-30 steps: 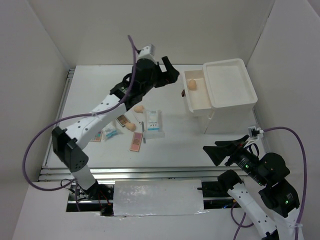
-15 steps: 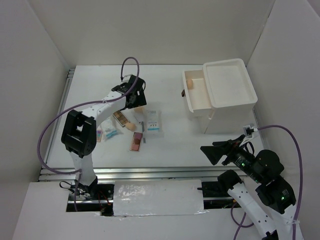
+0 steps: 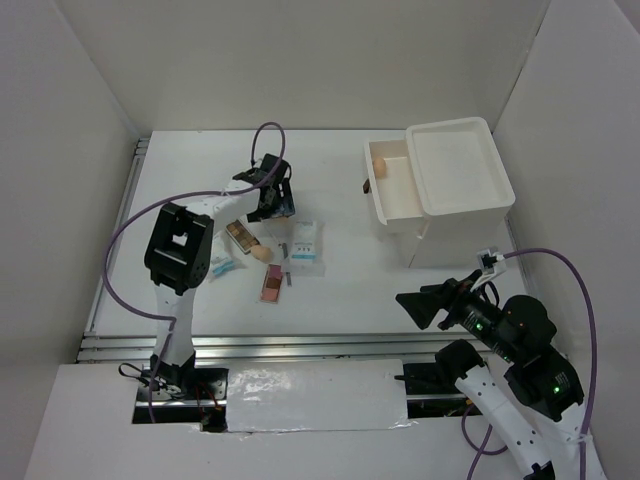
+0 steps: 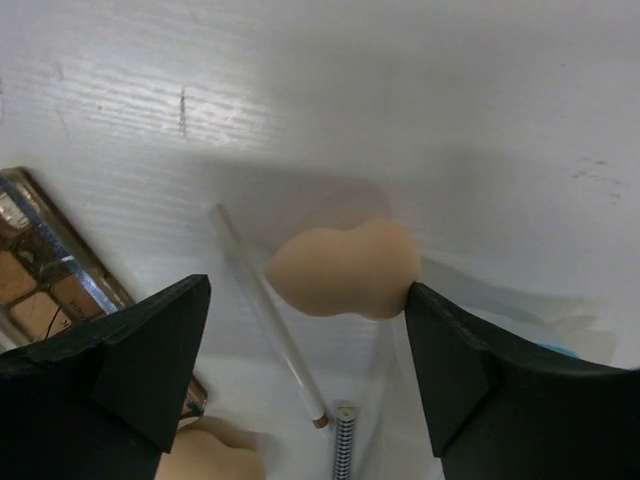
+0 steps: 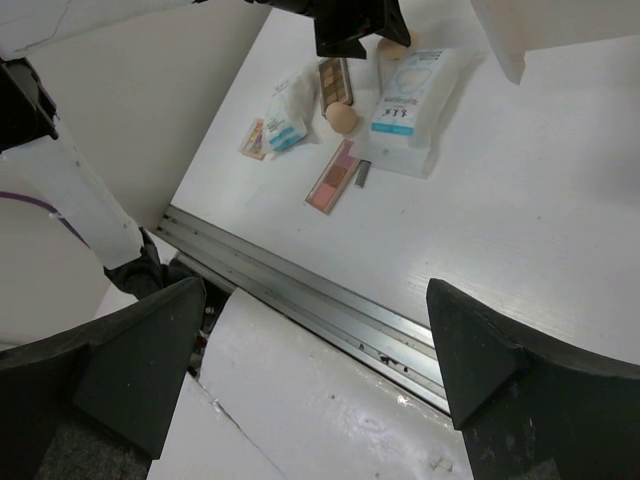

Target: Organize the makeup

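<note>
Left gripper set over a beige sponge — jaws released, nothing grasped
The sponge is seen at centre frame of the left wrist view, lying on the table between the spread fingers, a palette at left edge. The right gripper is likewise spread wide, holding nothing — a second sponge lies in the white drawer box, upper right

Beige egg-shaped foam sponge lies on its side, just beside a thin pale pencil; flat brown palette nearby
</note>
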`<state>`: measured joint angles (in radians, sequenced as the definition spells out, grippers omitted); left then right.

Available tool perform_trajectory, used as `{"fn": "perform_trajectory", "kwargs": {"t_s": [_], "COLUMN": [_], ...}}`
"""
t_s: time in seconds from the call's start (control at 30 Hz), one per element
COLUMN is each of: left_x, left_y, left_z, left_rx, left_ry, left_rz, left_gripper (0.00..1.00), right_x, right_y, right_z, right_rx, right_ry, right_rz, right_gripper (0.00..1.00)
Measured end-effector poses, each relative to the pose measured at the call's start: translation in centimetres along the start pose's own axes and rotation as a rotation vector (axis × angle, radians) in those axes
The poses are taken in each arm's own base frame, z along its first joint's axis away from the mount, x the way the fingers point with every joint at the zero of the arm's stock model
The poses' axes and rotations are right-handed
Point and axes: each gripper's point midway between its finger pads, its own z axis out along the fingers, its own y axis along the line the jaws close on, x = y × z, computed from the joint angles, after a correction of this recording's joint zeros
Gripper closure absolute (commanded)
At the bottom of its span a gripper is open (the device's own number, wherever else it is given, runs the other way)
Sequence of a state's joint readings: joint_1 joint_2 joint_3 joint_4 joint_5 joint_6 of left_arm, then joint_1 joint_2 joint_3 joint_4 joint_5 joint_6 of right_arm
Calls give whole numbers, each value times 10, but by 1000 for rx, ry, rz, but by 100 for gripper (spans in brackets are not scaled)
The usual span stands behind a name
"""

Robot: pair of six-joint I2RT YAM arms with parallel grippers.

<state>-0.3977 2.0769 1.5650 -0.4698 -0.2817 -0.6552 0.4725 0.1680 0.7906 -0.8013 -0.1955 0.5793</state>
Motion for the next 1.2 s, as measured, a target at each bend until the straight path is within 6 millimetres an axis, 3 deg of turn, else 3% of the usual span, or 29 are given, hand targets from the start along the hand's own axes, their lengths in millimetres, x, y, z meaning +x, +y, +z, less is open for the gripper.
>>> {"fn": "perform_trajectory", "kwargs": {"t_s": [0.23, 0.5, 0.53, 0.63, 0.8, 0.87, 1.0, 1.1, 1.2], "left_x": [-22, -14, -14, -15, -12, -11, -40, -73, -90], "left_y": [-19, -17, -17, -18, -16, -13, -24, -53, -99], "left_z": [2, 16, 16, 16, 2, -17, -103, -189, -258], "left_rx": [48, 39, 43, 47, 71, 100, 266, 488, 729], "left_ry": [-46, -26, -27, -27, -37, -53, -211, -390, -495], "left_rz": [2, 10, 11, 9, 4, -3, -58, -102, -99], "left_gripper": [23, 65, 76, 94, 97, 97, 96, 91, 88], "right_x": [2, 3, 3, 3, 3, 3, 2, 0, -5], "right_y": [-2, -3, -3, -3, -3, -3, -3, -3, -2], "right_z": [2, 2, 2, 2, 3, 3, 3, 3, 1], "right_rx": [4, 5, 5, 5, 5, 5, 7, 14, 19], "right_ry": [6, 7, 7, 7, 7, 7, 8, -2, -21], "right_rz": [1, 2, 2, 2, 2, 2, 2, 2, 7], "right_gripper": [0, 0, 0, 0, 0, 0, 0, 0, 0]}}
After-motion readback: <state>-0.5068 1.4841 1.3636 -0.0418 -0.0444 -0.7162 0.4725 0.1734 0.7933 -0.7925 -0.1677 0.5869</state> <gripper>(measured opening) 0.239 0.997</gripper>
